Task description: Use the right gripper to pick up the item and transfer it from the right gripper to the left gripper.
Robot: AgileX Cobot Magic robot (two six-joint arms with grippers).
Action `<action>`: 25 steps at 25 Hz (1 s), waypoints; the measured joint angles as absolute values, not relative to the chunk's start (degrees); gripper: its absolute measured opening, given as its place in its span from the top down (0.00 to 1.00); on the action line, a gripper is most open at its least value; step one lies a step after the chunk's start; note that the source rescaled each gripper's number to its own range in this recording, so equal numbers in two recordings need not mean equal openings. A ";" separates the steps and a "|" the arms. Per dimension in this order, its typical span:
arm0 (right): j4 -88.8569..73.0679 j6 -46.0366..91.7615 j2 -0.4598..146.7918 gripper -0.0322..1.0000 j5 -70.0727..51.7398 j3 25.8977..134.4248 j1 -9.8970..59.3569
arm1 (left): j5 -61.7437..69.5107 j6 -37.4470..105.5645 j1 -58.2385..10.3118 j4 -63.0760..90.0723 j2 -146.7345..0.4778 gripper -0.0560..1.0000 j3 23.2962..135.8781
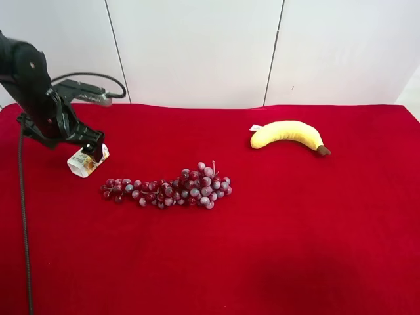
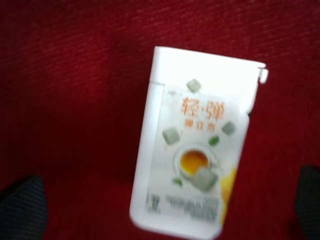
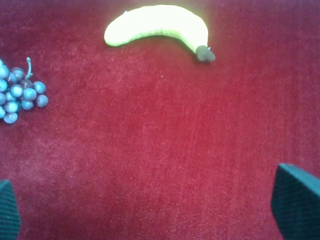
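The item, a small white carton (image 1: 84, 162) with orange fruit pictures, lies on the red cloth at the exterior high view's left. The left gripper (image 1: 94, 148), on the black arm with a silver-grey part, hangs just above it. In the left wrist view the carton (image 2: 195, 145) lies between the left gripper (image 2: 165, 212)'s two fingertips (image 2: 22, 205), which stand wide apart with a gap on each side. The right gripper (image 3: 150, 210) is open and empty above bare cloth. It does not show in the exterior high view.
A yellow banana (image 1: 287, 134) lies at the back right and shows in the right wrist view (image 3: 157, 22). A red grape bunch (image 1: 170, 187) lies mid-table, just right of the carton, its end showing in the right wrist view (image 3: 20, 95). A white wall stands behind.
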State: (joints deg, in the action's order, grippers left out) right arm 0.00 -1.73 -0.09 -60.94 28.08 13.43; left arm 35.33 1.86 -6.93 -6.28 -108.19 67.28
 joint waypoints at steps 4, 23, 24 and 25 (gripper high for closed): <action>0.00 -1.73 -0.09 0.00 -60.94 28.08 13.43 | 39.67 0.78 -6.93 -6.28 -103.46 0.00 68.03; 0.00 -1.73 -0.09 0.00 -60.94 28.08 13.43 | 66.21 0.56 -6.93 -5.95 -69.38 0.00 66.39; 0.00 -1.73 -0.09 0.00 -60.94 28.08 13.43 | 66.87 0.62 -6.93 -5.38 -67.19 0.00 65.52; 0.00 -1.73 -0.09 0.00 -60.94 28.08 13.43 | 67.50 0.67 -6.93 -4.56 -64.56 0.00 64.29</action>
